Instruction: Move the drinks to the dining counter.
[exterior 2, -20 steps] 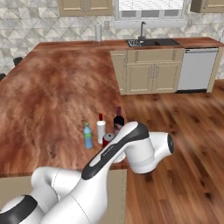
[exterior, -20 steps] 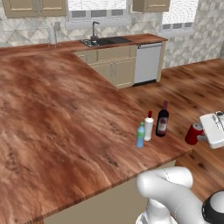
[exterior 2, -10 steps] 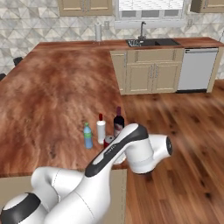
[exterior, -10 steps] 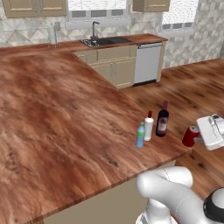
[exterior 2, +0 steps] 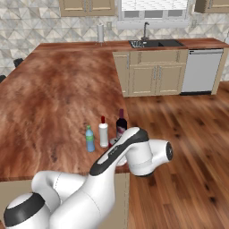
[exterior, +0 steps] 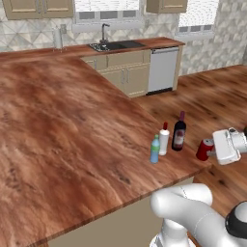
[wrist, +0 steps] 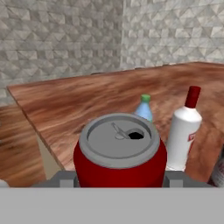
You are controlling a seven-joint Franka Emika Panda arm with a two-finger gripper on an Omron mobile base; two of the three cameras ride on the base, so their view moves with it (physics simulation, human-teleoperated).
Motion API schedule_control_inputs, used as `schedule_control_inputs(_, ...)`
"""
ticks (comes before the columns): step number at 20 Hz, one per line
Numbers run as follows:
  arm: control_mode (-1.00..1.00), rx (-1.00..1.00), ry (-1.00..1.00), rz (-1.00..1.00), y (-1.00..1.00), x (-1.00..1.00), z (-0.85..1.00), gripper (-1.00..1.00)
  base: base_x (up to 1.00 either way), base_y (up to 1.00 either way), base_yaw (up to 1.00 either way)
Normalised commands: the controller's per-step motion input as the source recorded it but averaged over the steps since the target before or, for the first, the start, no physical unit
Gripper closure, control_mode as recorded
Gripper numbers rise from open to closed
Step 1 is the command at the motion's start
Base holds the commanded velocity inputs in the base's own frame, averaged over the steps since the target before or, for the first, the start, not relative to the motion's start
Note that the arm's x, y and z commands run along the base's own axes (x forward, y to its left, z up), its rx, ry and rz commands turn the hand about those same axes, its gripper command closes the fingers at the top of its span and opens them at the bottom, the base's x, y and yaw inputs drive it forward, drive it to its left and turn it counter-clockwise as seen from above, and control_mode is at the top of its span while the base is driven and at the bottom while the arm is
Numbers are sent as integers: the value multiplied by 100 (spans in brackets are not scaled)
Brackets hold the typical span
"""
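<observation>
The drinks are gathered at the surface's (exterior: 72,144) near corner: going rightward from the blue-green bottle (exterior: 155,149), the white bottle (exterior: 164,140) stands just beside it, then the dark wine bottle (exterior: 179,132). The red can (exterior: 204,149) sits farthest right, above the surface's near corner, with the hand (exterior: 212,150) clamped on its sides, apparently carrying it to join the row.

- In my hand view the gripper's gray plate hides the red can's base.
- The wine bottle (wrist: 218,170) is cut off at the right edge.
- My arm covers the can in the right base view.
</observation>
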Motion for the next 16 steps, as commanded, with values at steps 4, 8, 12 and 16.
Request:
schedule_control_inputs(4,-100,0,0,-7,0,0,-13,100,0,0,0)
schedule_control_inputs(8,-100,0,0,-5,0,0,-17,100,0,0,0)
schedule_control_inputs(12,-100,0,0,-3,0,0,-15,100,0,0,0)
schedule_control_inputs(16,-100,0,0,-1,0,4,-18,100,0,0,0)
